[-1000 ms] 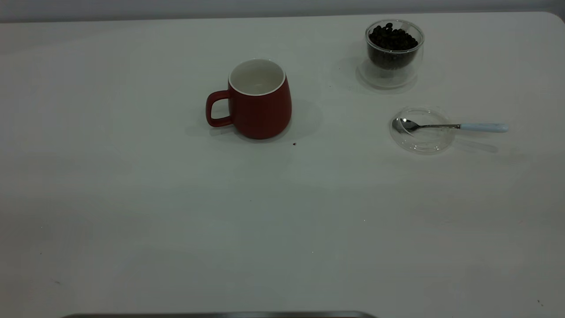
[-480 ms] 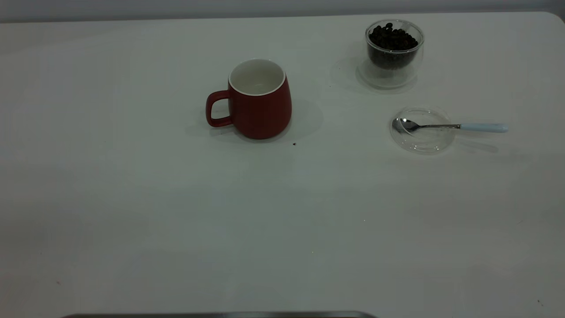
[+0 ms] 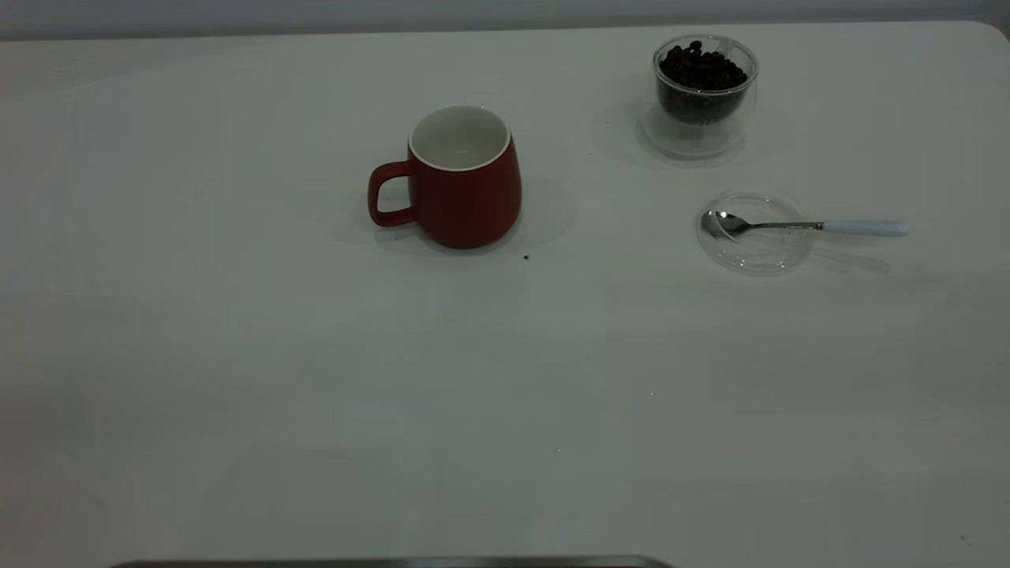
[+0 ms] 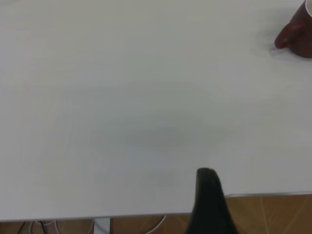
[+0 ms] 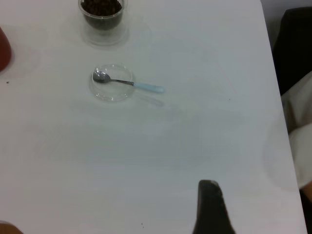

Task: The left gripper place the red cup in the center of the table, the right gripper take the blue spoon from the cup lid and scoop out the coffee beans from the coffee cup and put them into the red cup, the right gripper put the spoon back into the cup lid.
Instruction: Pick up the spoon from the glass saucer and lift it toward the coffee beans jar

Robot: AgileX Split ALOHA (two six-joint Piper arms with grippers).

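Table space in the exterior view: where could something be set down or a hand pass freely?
The whole near half of the table is bare, below the red cup and cup lid. Left of the red cup is bare too. It is tightest on the far right, where the coffee cup, lid and blue spoon cluster.

Neither arm appears in the exterior view. Left gripper (image 4: 210,204): only one black finger visible in its wrist view, raised, holding nothing. Right gripper (image 5: 210,207): likewise, one black finger seen, raised, holding nothing.
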